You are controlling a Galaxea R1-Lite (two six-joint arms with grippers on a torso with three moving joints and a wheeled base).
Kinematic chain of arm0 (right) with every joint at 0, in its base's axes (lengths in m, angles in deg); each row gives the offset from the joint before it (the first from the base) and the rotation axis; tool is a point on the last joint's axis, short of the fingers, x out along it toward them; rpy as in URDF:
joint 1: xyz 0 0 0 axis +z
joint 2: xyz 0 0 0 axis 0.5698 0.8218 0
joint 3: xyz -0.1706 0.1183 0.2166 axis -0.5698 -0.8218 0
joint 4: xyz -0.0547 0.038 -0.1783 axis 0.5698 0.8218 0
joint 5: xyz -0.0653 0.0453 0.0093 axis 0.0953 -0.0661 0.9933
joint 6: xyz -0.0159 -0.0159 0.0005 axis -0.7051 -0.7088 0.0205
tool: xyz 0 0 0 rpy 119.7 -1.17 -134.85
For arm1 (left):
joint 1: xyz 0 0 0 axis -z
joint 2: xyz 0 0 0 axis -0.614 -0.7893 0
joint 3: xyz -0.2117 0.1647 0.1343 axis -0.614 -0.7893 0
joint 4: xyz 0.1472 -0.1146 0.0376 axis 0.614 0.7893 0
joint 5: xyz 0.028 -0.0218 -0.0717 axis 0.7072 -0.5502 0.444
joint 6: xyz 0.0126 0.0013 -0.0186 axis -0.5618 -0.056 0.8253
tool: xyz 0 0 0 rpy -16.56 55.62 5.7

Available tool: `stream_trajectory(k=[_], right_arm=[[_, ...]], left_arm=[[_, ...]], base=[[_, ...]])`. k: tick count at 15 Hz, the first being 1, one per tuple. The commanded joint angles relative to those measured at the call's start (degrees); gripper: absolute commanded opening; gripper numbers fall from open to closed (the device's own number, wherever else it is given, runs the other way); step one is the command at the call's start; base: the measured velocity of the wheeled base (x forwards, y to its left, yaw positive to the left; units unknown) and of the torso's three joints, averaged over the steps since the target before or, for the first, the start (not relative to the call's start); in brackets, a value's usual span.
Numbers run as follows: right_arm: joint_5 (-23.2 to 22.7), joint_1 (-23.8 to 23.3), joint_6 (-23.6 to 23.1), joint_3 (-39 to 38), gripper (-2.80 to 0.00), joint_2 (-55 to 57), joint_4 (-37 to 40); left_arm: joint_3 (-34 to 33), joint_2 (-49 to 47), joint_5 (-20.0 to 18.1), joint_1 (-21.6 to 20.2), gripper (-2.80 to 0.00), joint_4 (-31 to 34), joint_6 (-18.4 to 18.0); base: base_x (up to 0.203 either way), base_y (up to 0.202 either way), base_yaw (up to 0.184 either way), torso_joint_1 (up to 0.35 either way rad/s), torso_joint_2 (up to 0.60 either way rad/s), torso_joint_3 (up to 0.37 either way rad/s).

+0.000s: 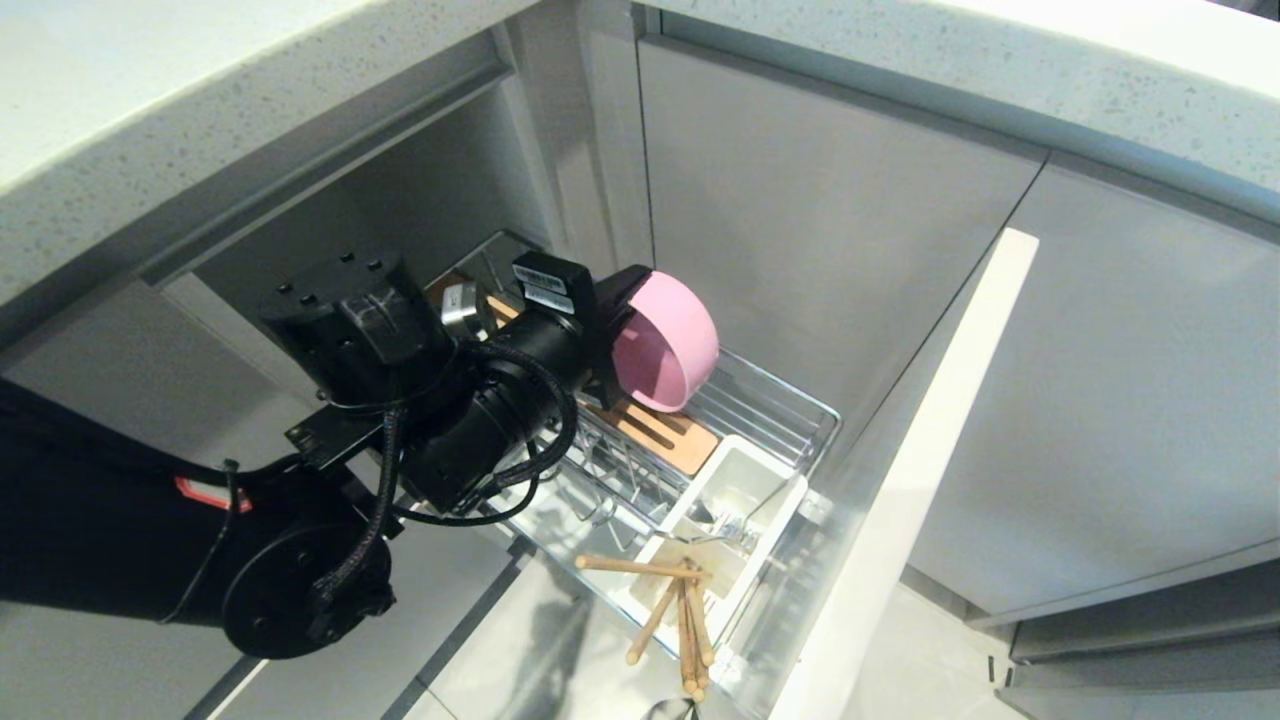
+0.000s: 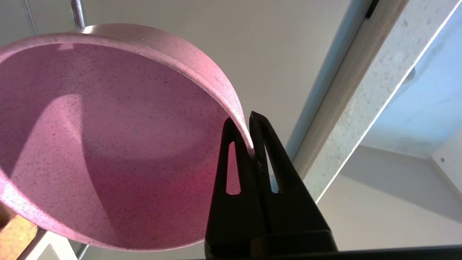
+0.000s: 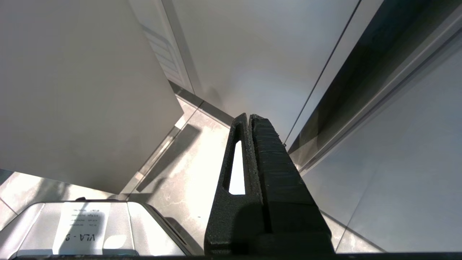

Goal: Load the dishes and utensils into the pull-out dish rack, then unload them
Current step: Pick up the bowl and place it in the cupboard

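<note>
Head view: the left arm reaches from the near left in over the pull-out dish rack (image 1: pixel 800 405), its black wrist covering the rack's far end.
Left of the rack: grey cabinet fronts under a speckled pale countertop (image 1: pixel 120 130).
Wood strip: the slotted light-wood strip (image 1: pixel 665 432) lies along the rack's middle, just under the pink bowl (image 1: pixel 668 345).
Utensil box: the white plastic box (image 1: pixel 735 500) sits at the rack's near end, with a silver utensil (image 1: pixel 722 522) lying in it.
Chopsticks: the wooden chopsticks (image 1: pixel 680 610) lean in a loose bunch at the box's near corner, one lying crosswise.
Right of the rack: the pale front panel (image 1: pixel 900 500) runs along the near right, with more grey cabinet doors beyond it.
Left gripper (image 2: pixel 250 130): its fingers are clamped on the bowl's rim, one inside and one outside; the bowl is tilted on edge above the wood strip, and whether it touches the rack cannot be told.
Right gripper (image 3: pixel 249 119): fingers pressed together, holding nothing, parked low over the floor.
Floor: pale marbled tiles (image 3: pixel 187 173) between cabinet fronts.
</note>
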Motion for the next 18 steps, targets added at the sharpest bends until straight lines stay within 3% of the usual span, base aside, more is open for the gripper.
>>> stream_trajectory(k=[1, 10, 18], right_arm=[[0.0, 0.0, 0.0, 0.0, -2.8, 0.0, 0.0], [0.0, 0.0, 0.0, -0.1, -2.8, 0.0, 0.0], [0.0, 0.0, 0.0, -0.1, -2.8, 0.0, 0.0]], left_arm=[[0.0, -0.7, -1.0, -0.4, -2.8, -1.2, 0.5], [-1.4, -3.7, -3.2, -2.0, -2.8, -11.0, 0.5], [-1.6, -5.3, -3.1, -2.0, -2.8, -11.3, 0.9]], base=[[0.0, 0.0, 0.0, 0.0, 0.0, 0.0], [0.0, 0.0, 0.0, 0.0, 0.0, 0.0], [0.0, 0.0, 0.0, 0.0, 0.0, 0.0]])
